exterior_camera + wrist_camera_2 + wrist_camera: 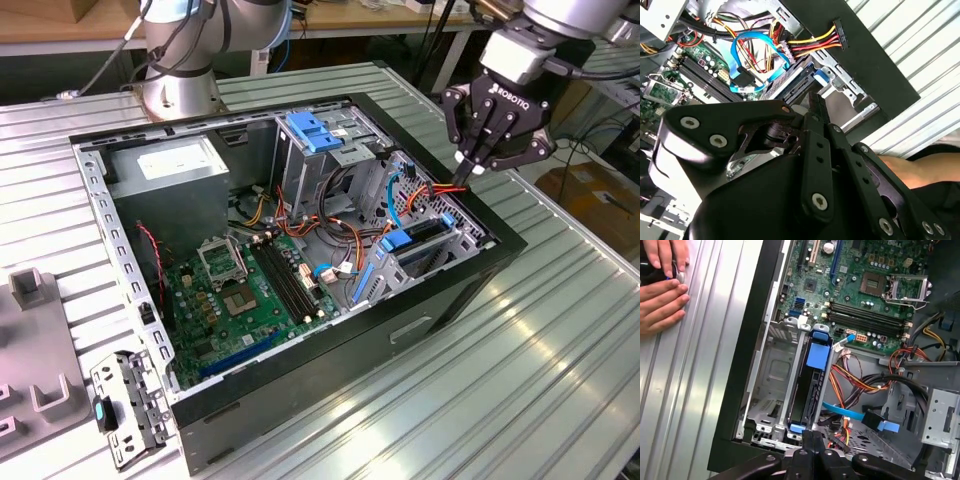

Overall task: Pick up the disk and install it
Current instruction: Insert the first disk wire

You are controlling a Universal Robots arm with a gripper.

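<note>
The gripper (pixel 466 178) has its fingers pressed together with nothing between them, at the rim of the computer case (pixel 470 290). The disk (pixel 807 395) stands on edge in the drive cage (pixel 771 375) just ahead of the fingertips; contact between them cannot be judged

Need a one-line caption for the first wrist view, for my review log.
Shut gripper close to the disk, which sits in the drive bay of the open computer case.

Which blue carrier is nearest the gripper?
The one holding the disk, in the bay by the gripper; the bare blue bracket lies farther off atop the drive cage.
</note>
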